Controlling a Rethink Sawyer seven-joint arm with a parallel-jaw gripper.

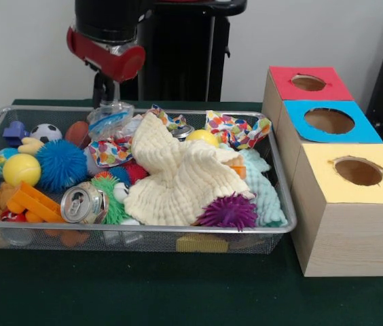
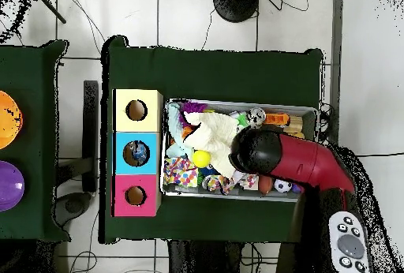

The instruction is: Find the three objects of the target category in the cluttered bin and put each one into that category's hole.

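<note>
hanging over the far side of the wire bin [image 1: 281, 204], gripper [image 1: 112, 103] above a crumpled clear plastic bag [image 1: 110, 119]; grip state cannot be told. three holed boxes [image 1: 344, 204] beside bin.

Bin [image 1: 273, 178] is shiny wire mesh metal, sitting on a matt green cloth tabletop [image 1: 178, 292]. The cream cloth [image 1: 178, 176] looks soft and waffly, the crushed can [image 1: 83, 202] is glossy metal, and the spiky purple ball [image 1: 229, 212] is rubbery. Boxes [image 1: 344, 234] are pale wood grain with matt coloured tops.

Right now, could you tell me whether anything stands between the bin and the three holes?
Nothing visible does: the boxes stand right beside the bin, their holes open on top; only the bin's low mesh wall lies between.
</note>
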